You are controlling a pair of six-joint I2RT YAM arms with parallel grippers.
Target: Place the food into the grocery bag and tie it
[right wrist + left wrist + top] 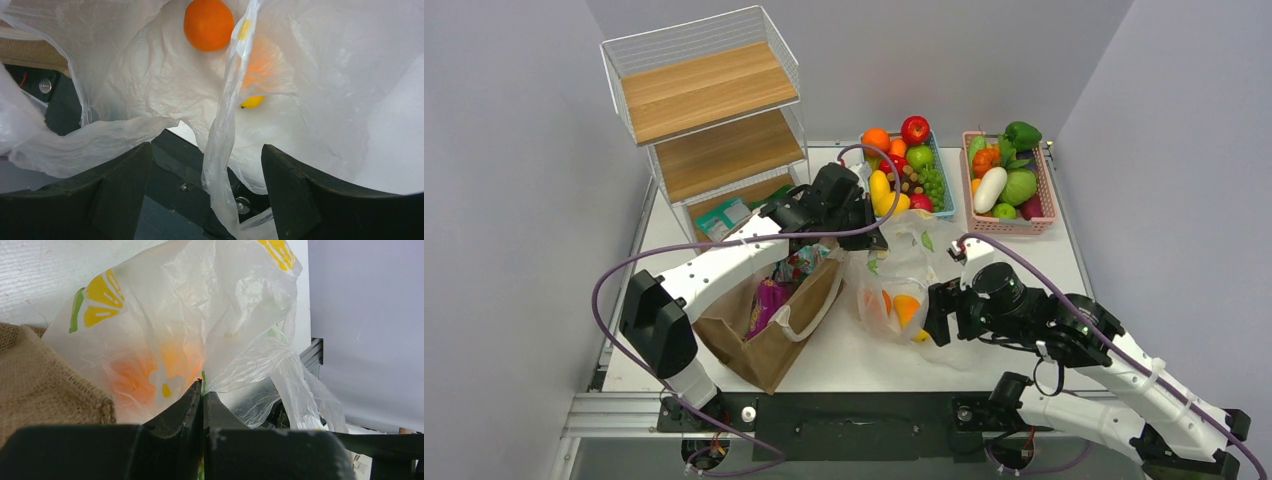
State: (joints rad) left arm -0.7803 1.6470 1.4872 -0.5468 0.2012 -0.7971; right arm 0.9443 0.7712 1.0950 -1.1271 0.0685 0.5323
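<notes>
The grocery bag [892, 270], thin plastic with lemon prints, stands at the table's middle with orange fruits [904, 306] inside. My left gripper [876, 238] is shut on the bag's upper edge; in the left wrist view its jaws [202, 388] pinch the film [210, 315], and an orange fruit [134, 380] shows through it. My right gripper [937, 315] is open at the bag's right side. In the right wrist view [206, 150] a twisted strip of the bag [223, 145] hangs between the fingers, not gripped. An orange fruit [208, 24] and a yellow one [251, 102] lie inside. Purple [769, 300] and teal [799, 262] snack packets sit in a brown bag.
The brown burlap bag [769, 345] lies left of the grocery bag, also in the left wrist view [40, 385]. A wire rack with wooden shelves [709, 110] stands at back left. A blue fruit basket [944, 205] and a pink vegetable basket [1046, 190] stand at the back.
</notes>
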